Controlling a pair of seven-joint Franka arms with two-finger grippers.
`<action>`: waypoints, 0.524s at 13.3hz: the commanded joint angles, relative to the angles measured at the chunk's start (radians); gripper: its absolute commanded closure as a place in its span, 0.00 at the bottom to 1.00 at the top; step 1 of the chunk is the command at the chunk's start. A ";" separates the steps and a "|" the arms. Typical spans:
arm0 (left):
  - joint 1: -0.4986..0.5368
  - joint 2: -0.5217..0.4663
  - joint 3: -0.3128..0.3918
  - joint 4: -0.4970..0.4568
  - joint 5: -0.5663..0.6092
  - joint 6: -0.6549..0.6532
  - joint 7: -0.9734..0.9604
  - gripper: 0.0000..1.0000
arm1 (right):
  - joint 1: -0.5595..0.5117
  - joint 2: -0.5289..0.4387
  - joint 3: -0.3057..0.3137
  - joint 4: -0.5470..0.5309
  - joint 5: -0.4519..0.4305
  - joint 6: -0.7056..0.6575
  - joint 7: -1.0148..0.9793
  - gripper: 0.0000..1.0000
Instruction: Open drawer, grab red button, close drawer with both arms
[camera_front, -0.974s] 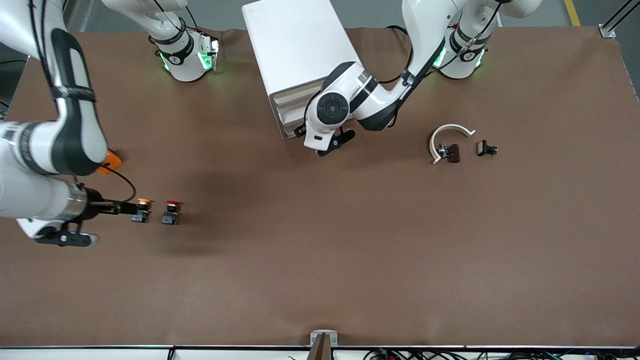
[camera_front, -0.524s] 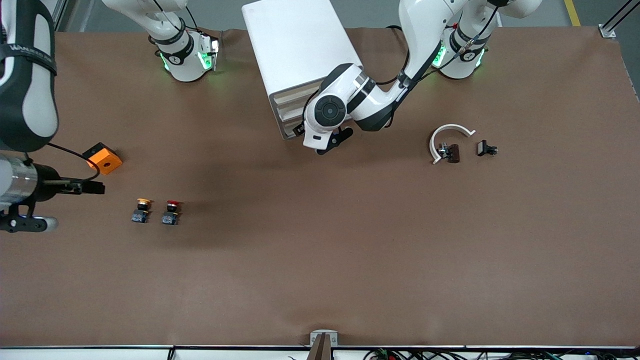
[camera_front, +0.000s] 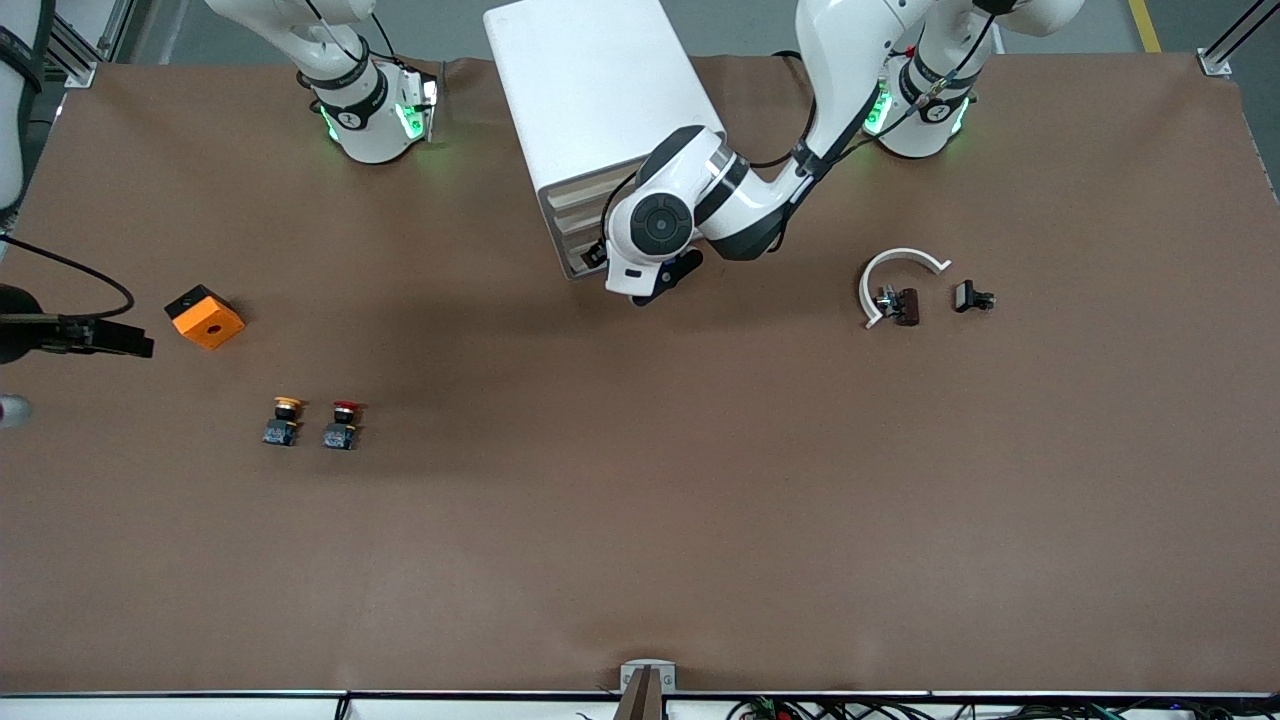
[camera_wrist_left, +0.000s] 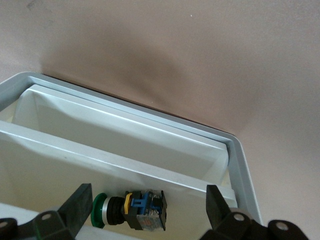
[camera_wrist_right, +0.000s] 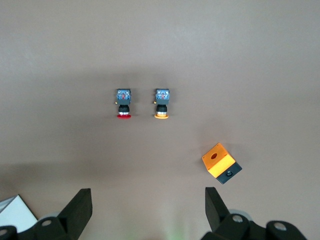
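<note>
The drawer (camera_wrist_left: 125, 150) is partly out, the left tool (camera_wrist_left: 145, 210) at it with fingers apart, empty. The red-capped button (camera_front: 343, 424) lies ungrasped on the matte brown tabletop (camera_front: 640, 520), beside the yellow-capped button (camera_front: 284, 421). The right tool (camera_wrist_right: 147, 210), spread, is over the tabletop's edge near the orange cube (camera_front: 204, 316). Grabbing and closing remain.

Red-capped button (camera_front: 343, 424) lies on the table; a cabinet drawer (camera_wrist_left: 125, 150) seems slightly open.

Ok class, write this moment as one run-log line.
left end effector: open, at drawer | right end effector: open, above table | red button: on table, untouched
</note>
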 joint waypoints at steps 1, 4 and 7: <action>0.005 0.004 -0.011 0.012 -0.021 -0.010 -0.016 0.00 | -0.012 -0.062 0.017 0.025 0.001 -0.046 0.023 0.00; 0.007 0.016 -0.008 0.021 -0.006 -0.009 -0.014 0.00 | -0.033 -0.154 0.017 -0.024 0.057 -0.048 0.071 0.00; 0.031 0.017 0.011 0.050 0.054 -0.009 -0.010 0.00 | -0.070 -0.283 0.017 -0.156 0.088 -0.040 0.066 0.00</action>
